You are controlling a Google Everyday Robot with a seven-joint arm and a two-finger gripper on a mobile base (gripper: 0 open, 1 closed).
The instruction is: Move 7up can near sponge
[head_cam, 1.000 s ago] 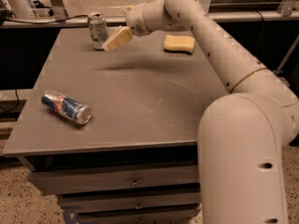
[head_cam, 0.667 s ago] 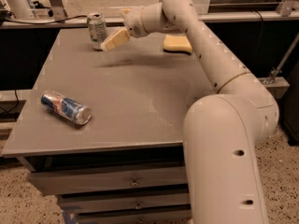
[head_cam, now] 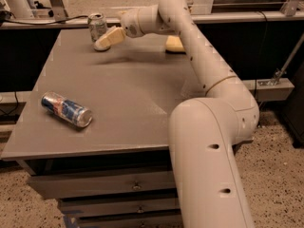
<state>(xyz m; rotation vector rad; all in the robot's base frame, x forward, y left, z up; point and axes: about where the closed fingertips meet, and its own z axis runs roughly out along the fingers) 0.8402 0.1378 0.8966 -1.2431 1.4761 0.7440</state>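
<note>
Nearest: my big cream-white arm [head_cam: 209,156] rises at front right, past the grey drawer fronts [head_cam: 133,186] under the flat grey table [head_cam: 142,94]. Front left on the top, a slim blue-and-silver can w/ red marks [head_cam: 66,109] lies on its side. Not my target, so leave it.

Further back, the arm reaches across to the far left corner. My cream-coloured pincer [head_cam: 103,41] sits at about mid-height, near finger in front of the pale green and silver 7up can [head_cam: 97,25], on its right side. Touching or v. nearly, can't say which. Open or closed? Wide open. Whether it's starting to close yet, can't tell, so no claim.

The 7up can stands upright near the far edge. Further right along that edge is the yellow foam sponge [head_cam: 174,44], partly hidden behind my forearm and apart from the can, w/ my wrist between them.

Step in hand, as I read it: get hold of the can. To do it well:
- Come in level and straddle it at mid-height, not at the foot. A low nudge prob. tips a light upright can.
- Close gently, since thin metal dents.
- Lift just off the top, carry it right and set it upright just beside the sponge, not on it.
- Mind the far edge: little room behind.
</note>
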